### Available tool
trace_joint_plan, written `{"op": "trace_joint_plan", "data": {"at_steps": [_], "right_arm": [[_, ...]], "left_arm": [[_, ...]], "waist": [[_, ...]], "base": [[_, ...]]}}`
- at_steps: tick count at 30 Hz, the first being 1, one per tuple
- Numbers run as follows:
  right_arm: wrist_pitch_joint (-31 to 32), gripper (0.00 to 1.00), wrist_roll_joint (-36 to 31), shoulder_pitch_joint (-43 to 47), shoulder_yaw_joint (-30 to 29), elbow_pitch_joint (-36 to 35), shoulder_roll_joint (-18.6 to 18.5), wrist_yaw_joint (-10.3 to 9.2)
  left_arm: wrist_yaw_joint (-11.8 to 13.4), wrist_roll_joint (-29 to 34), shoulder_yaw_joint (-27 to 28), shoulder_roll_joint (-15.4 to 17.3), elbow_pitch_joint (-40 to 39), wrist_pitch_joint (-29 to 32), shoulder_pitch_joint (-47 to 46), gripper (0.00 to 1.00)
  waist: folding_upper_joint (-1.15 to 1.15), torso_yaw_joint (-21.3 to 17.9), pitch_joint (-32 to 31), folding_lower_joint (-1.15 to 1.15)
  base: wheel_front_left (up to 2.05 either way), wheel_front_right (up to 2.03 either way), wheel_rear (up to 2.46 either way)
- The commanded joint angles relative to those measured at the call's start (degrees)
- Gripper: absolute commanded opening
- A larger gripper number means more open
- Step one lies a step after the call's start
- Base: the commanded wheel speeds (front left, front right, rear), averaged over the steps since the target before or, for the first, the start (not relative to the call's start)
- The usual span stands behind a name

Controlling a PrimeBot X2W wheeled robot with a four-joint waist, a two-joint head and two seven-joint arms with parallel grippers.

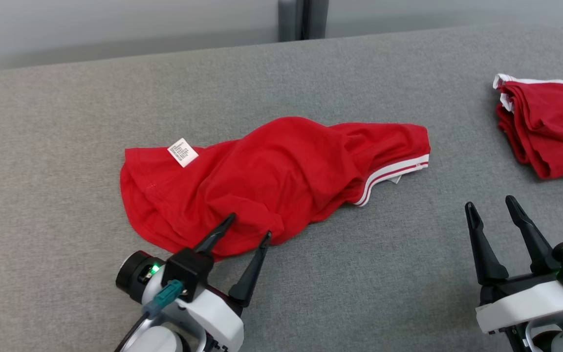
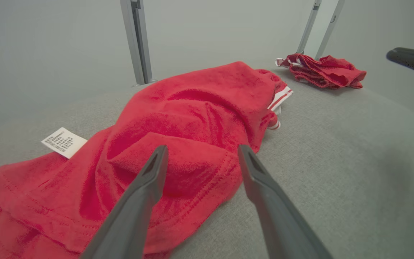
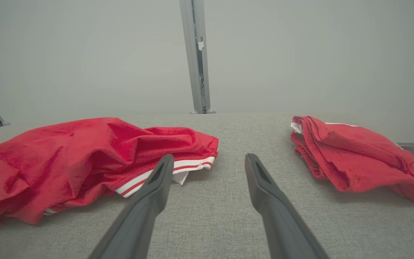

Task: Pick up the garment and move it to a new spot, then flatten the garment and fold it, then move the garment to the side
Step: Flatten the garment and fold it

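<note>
Cloth like this thin red knit should handle light and limp. It will sag and drape from wherever it is pinched and will not keep any shape of its own. The garment point(image 1: 271, 176) lies crumpled in a long hump in the middle of the grey surface point(image 1: 66, 122). A white label point(image 1: 183, 152) is turned up at the robot's left end, and a white-striped hem point(image 1: 394, 176) shows at the right end.

The left hand point(image 1: 250, 225) is at the garment's near edge, jaws spread wide and holding nothing. In the left wrist view its fingers point(image 2: 149, 180) straddle a stitched fold of the edge; whether they touch the cloth I cannot tell. The right hand point(image 1: 490, 202) is open just as wide and empty, over bare surface well apart from the garment. A second red piece point(image 1: 545, 127), folded, lies at the far right, clear of both.

The stitched edge or the striped hem looks like the best hold, since doubled cloth gives the fingers more to bite on. A pinch on the hump would likely gather several layers and lift the garment as a bundle. A single thin layer may slip out. Nothing here is fragile, though low fingertips could drag on the woven covering.
</note>
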Motion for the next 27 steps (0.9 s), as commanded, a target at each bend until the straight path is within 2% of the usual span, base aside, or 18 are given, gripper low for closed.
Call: {"op": "trace_joint_plan", "data": {"at_steps": [1, 5, 12, 13, 14, 15, 21, 27], "right_arm": [[-0.69, 1.0, -0.02, -0.73, -0.23, 0.13, 0.01, 0.0], [-1.51, 1.0, -0.05, -1.78, 0.11, 0.91, 0.46, 0.0], [-2.72, 1.0, 0.05, -2.76, 0.44, 2.06, 0.9, 0.0], [-2.8, 1.0, 0.09, -2.73, 0.39, 2.27, 0.95, 0.01], [-2.87, 1.0, 0.09, -2.8, 0.33, 2.47, 1.0, 0.0], [-3.07, 1.0, 0.09, -2.87, 0.25, 2.62, 1.04, 0.0], [-3.57, 1.0, 0.22, -3.02, -0.39, 3.16, 1.43, 0.01], [-3.89, 1.0, 0.58, -2.93, -0.78, 3.37, 1.61, 0.0]], "left_arm": [[-0.59, 0.88, -0.62, 0.07, 0.75, 0.27, -1.49, 1.0], [-1.42, 1.87, -2.41, -0.04, 3.61, 1.43, -3.03, 1.0], [-0.93, 2.88, -2.47, 1.1, 7.92, 3.89, -5.98, 1.0], [-0.66, 3.0, -2.17, 1.3, 7.88, 3.57, -6.36, 0.65], [-0.56, 3.01, -1.95, 1.45, 7.82, 3.24, -6.52, 0.26], [-0.4, 2.93, -1.78, 1.57, 7.66, 2.86, -6.58, 0.0], [0.41, 2.83, -0.27, 3.07, 3.55, 0.24, -6.5, 0.0], [3.41, 1.89, 3.34, 6.12, -2.27, 0.27, -3.43, 0.0]], "waist": [[0.0, -0.91, 1.29, 0.0], [0.0, -1.71, 2.53, 0.0], [0.0, -2.71, 3.72, 0.0], [0.0, -2.78, 3.79, 0.0], [0.0, -2.84, 3.82, 0.0], [0.0, -2.87, 3.83, 0.0], [0.0, -2.43, 3.62, 0.0], [0.0, -1.45, 3.15, 0.0]], "base": [[0.0, 0.0, 0.0], [0.0, 0.0, 0.0], [0.0, 0.0, 0.0], [0.0, 0.0, 0.0], [0.0, 0.0, 0.0], [0.0, 0.0, 0.0], [0.0, 0.0, 0.0], [0.0, 0.0, 0.0]]}}
